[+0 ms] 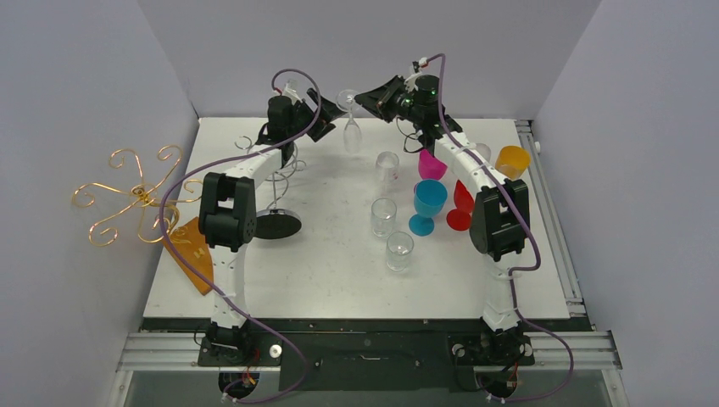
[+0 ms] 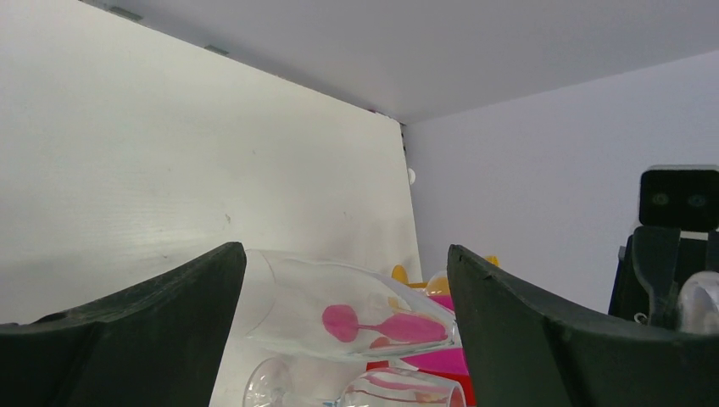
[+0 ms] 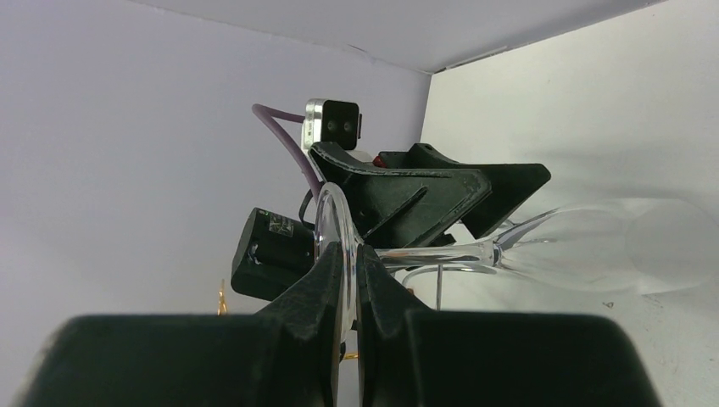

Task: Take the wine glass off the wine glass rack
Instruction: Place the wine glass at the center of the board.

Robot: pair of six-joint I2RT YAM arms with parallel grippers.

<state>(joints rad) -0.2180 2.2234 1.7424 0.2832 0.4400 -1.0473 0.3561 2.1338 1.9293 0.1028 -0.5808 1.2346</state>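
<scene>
The wine glass [image 1: 351, 125] hung in the air over the far side of the tabletop [image 1: 331, 271], apparently foot uppermost, between the two arms and just beside the top of the wine glass rack [image 1: 279, 225]. The right fingers [image 3: 331, 284] were pinched shut on the rim of its foot, a thin hold on an edge. The left fingers [image 2: 169, 326] stood wide apart with the bowl just beyond their tips, gripping nothing. A wire loop showed under the stem in the right wrist view, but the glass hung clear of it. The step looked like handing the glass to the left gripper. That would go best slowly, without twisting the foot. The left fingers could close softly on the bowl to steady it.
</scene>
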